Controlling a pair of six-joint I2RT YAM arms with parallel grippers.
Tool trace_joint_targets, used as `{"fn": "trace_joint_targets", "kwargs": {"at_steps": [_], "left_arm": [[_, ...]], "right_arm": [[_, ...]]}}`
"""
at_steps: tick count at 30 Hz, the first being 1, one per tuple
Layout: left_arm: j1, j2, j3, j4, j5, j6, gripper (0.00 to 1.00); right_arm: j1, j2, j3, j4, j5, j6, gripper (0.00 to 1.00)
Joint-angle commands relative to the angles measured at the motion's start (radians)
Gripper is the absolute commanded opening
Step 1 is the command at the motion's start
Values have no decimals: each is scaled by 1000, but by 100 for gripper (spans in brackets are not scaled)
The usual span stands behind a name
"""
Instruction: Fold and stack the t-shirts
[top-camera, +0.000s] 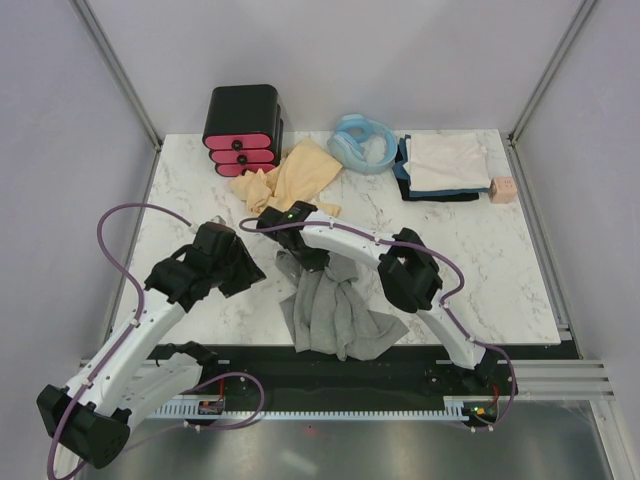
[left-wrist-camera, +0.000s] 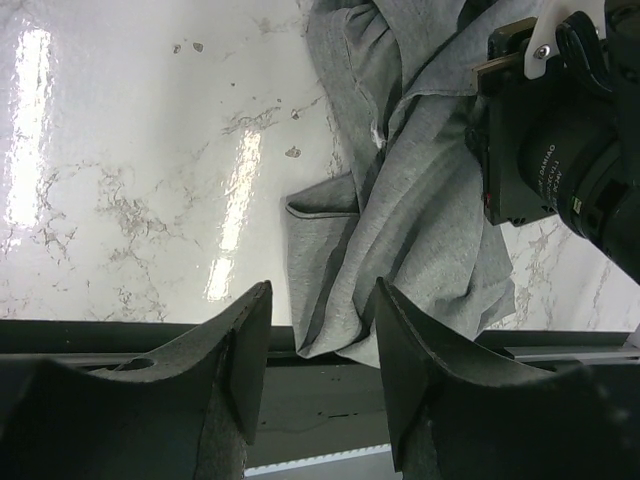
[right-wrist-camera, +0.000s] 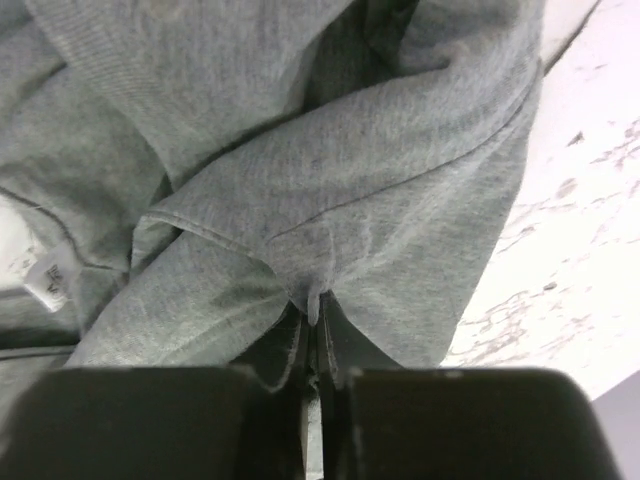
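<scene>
Pressed together on a raised fold of the heather-grey t-shirt (right-wrist-camera: 350, 180), the jaws of the right gripper (right-wrist-camera: 315, 345) are seen pinching the cloth at a stitched hem, with the rest of the garment bunched ahead of the fingertips and to either side of them. A white label (right-wrist-camera: 48, 280) on the grey cloth is shown to the left of those jaws. The jaws of the left gripper (left-wrist-camera: 315, 360) are held spread, with nothing caught between them. One edge of the grey garment is seen just beyond their gap, lapping over the dark strip at the near edge of the marble table (left-wrist-camera: 120, 150), whose bare surface is shown ahead and to the left of the fingers. Ahead and to the right of the spread jaws, the wrist camera (left-wrist-camera: 560, 160) of the right arm is pictured above the crumpled cloth. From overhead, the grey garment is seen heaped between the two arms. Well beyond both pairs of jaws, a tan-yellow t-shirt (top-camera: 300, 175) is shown lying crumpled just beside a black box with pink drawers (top-camera: 243, 130). Farther right, a light-blue coiled hose (top-camera: 362, 143) is seen next to a folded stack, in which a whitish t-shirt (top-camera: 447, 162) is laid on top of dark t-shirts (top-camera: 440, 195). A small peach block (top-camera: 502, 189) is set just beside that stack.
</scene>
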Motion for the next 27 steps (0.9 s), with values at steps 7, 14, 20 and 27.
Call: {"fn": "trace_joint_targets", "kwargs": {"at_steps": [7,14,20,27], "left_arm": [[-3,9,-8,-16,1,14,52],[-3,9,-28,12,11,4,52],[-3,15,-38,43,15,-1,52],[-3,9,-44,50,15,-6,51]], "right_arm": [[3,-138,46,-42,162,46,0],[3,-221,107,-130,139,62,4],[5,-235,21,-133,127,82,23],[5,-207,12,-93,147,56,25]]}}
